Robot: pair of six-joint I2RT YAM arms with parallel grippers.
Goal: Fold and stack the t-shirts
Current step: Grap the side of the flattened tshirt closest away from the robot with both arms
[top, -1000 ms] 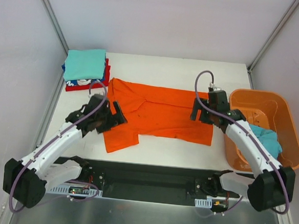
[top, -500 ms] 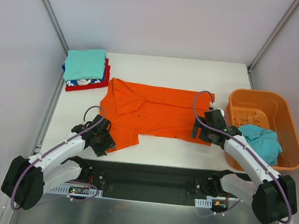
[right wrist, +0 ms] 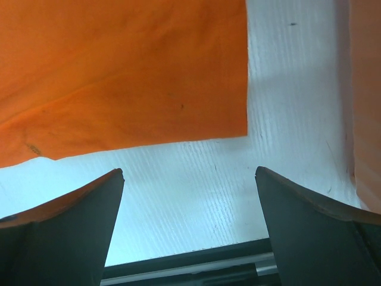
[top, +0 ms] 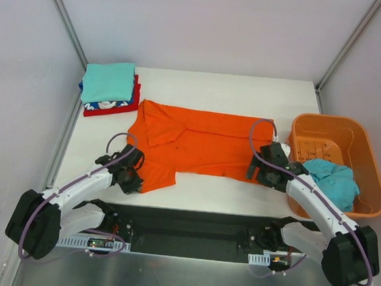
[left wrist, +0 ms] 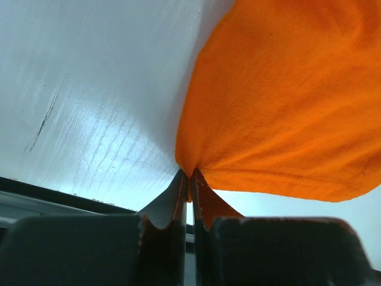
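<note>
The bright orange t-shirt (top: 204, 141) lies spread flat and creased mid-table (top: 246, 94), its near-left corner pinched by the left gripper (left wrist: 189, 179), while the right gripper (right wrist: 189, 173) gapes wide, empty, by its near-right corner.

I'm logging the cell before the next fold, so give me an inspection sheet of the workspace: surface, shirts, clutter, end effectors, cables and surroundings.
Surface: white table, faintly scuffed.
Job's things: orange t-shirt spread mid-table; folded stack at the far left corner, teal on top, patterned and red below; crumpled teal t-shirt in the basket.
Clutter: orange plastic basket at the right edge.
Grippers: left end effector shut on the orange t-shirt's near left corner; right end effector open over the table by the near right corner, gripping nothing.
Cables: a purple cable loops above each wrist; no snag seen.
Surroundings: white walls, metal posts; nothing else seen.
</note>
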